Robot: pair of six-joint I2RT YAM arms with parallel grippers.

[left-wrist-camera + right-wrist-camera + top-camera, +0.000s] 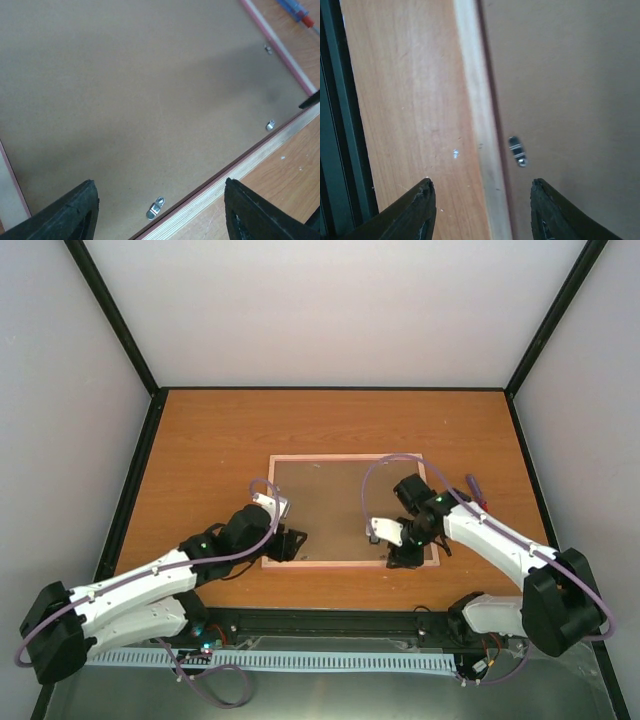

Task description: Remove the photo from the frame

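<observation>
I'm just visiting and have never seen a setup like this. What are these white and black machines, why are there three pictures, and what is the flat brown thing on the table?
They are two robot arms bolted at the near edge of an orange-brown wooden table. The wide picture comes from a fixed camera above and behind them. The other two come from small cameras on each wrist, so the dark shapes at the bottom are that arm's own fingers.

The flat brown thing is a large rectangular picture frame with a thin pink border, lying face down, so you see its hardboard back. Small silver metal clips along its edge hold the back in. A blue-and-red tool lies beside the frame.

Nothing is held. The left gripper and the right gripper are both open, poised over the frame's near edge.
</observation>
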